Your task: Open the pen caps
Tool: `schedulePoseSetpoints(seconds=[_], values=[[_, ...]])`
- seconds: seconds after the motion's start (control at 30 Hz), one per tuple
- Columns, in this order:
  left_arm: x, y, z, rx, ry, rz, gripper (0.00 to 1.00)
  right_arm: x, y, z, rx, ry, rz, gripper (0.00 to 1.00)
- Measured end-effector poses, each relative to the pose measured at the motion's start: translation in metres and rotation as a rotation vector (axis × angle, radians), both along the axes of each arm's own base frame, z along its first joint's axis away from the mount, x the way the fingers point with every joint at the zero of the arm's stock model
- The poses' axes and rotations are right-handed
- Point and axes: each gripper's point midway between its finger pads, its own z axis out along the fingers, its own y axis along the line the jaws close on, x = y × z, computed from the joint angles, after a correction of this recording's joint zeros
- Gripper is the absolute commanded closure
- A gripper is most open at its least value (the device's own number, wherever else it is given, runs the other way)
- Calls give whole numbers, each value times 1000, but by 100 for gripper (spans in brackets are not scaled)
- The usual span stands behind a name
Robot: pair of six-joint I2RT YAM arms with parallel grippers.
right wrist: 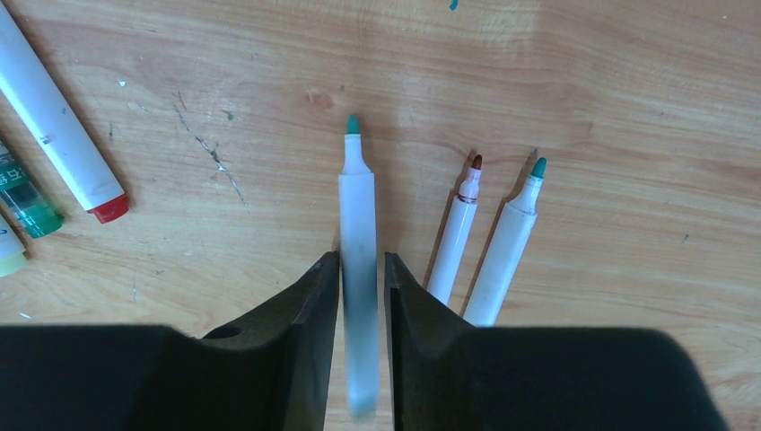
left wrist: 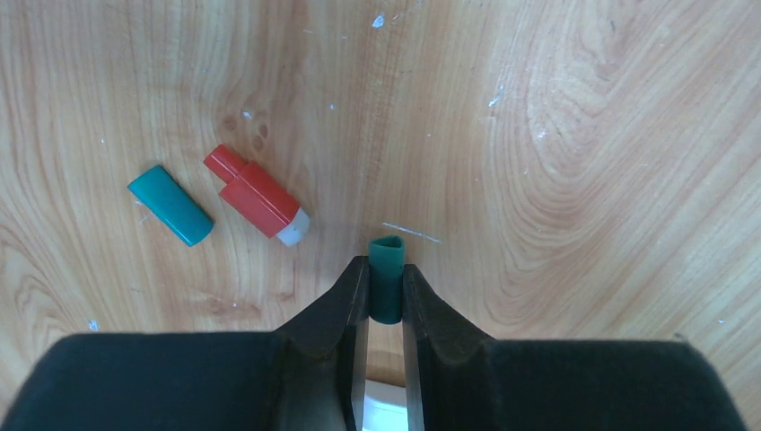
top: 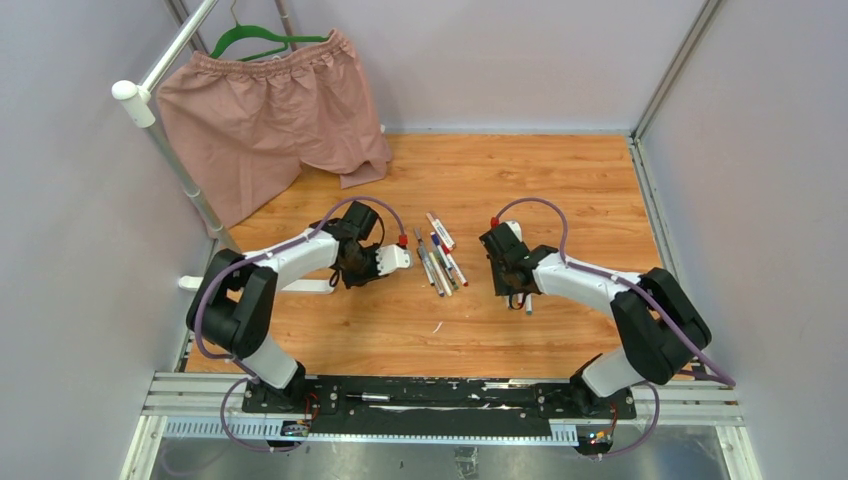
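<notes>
- Left wrist view is showing the left gripper [left wrist: 386, 285] pinching a green cap [left wrist: 388, 253] across its sides; I'd judge it light, stiff and slick.
- Opposite, the right gripper [right wrist: 362, 269] is open around the uncapped green-tipped pen [right wrist: 358, 193] mid-barrel, which looks smooth and rigid.
- A teal cap [left wrist: 170, 205] and a red cap [left wrist: 258, 196] are lying loose on the table [left wrist: 583, 135], and capped pens [top: 440, 262] are waiting between the arms.

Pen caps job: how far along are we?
Done: teal cap and red cap lie loose; a thin pen and a thicker pen lie uncapped by the right tool. Now: left tool pinches a green cap, right tool is open around the green-tipped barrel. Left: the middle pile, including a red-capped pen.
</notes>
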Motion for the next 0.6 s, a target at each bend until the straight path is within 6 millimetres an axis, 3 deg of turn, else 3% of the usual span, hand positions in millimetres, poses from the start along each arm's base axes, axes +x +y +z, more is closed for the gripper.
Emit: schedulePoseSetpoints(seconds=[0.1, 0.3, 0.5, 0.53, 0.57, 0.6], values=[[2, 1, -4, 9, -4, 15, 71, 2, 0, 1, 0, -8, -4, 62], [6, 2, -2, 13, -23, 33, 59, 3, 0, 5, 4, -23, -4, 73], [7, 3, 9, 4, -49, 43, 42, 5, -1, 14, 7, -48, -7, 73], [7, 3, 12, 2, -53, 45, 38, 6, -1, 17, 9, -53, -7, 73], [7, 3, 15, 2, -57, 47, 26, 7, -1, 21, 11, -60, -4, 72], [8, 3, 19, 1, -62, 47, 6, 8, 0, 25, 15, -68, -1, 68]])
